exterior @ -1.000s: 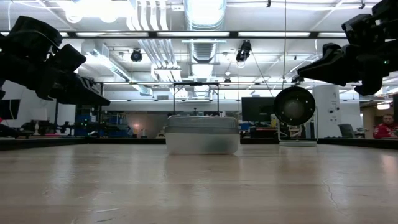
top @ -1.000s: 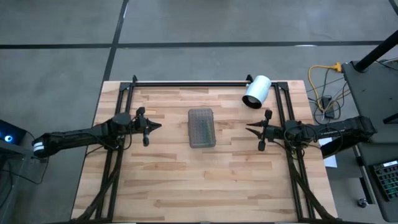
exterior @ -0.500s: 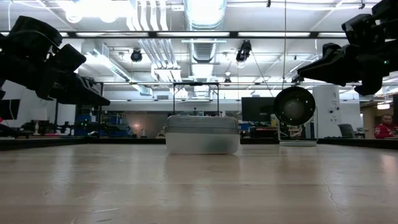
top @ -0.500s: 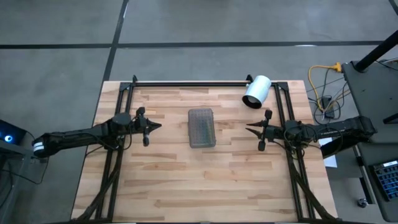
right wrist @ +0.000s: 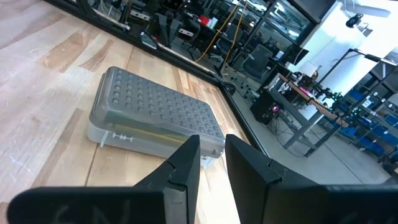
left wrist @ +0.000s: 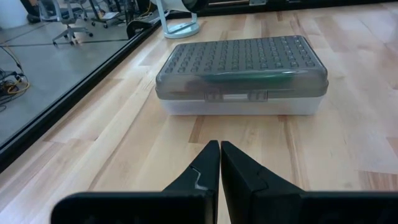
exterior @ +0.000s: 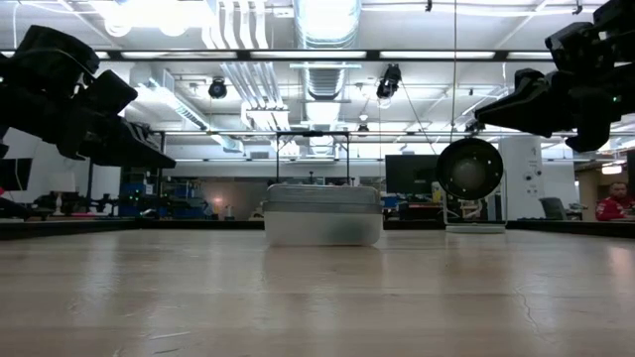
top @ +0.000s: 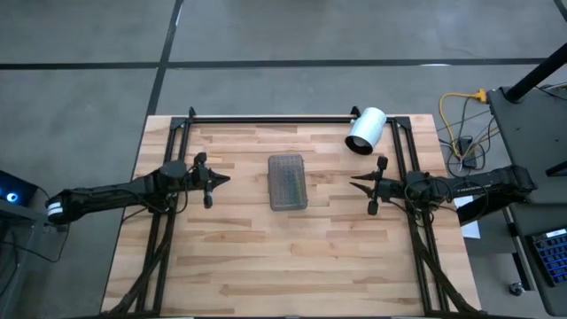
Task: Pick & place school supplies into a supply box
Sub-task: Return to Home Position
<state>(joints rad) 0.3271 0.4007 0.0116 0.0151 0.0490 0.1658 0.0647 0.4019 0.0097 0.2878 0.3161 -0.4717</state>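
Supply box [top: 287, 182]: being seen closed on desk [top: 266, 257].
Left hand [top: 222, 180]: being held closed (empty).
Right hand [top: 357, 184]: being held slightly parted (empty).

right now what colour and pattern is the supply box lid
The lid is smoky grey with rows of small bumps; left wrist view.

— Underfoot?
— Grey concrete floor [top: 80, 71] all round the pale wooden desk [top: 266, 266], crossed by dark seams [top: 266, 64]. Loose yellow and dark cables [top: 461, 124] at two o'clock from the desk.
— Overhead?
— Open ceiling with white ducts [exterior: 327, 20] and bright strip lights [exterior: 149, 12].
— Farther back?
— Workshop clutter: wheeled office chairs [left wrist: 68, 28], benches, blue racks [right wrist: 367, 102]. A person in red [exterior: 617, 205] at three o'clock.
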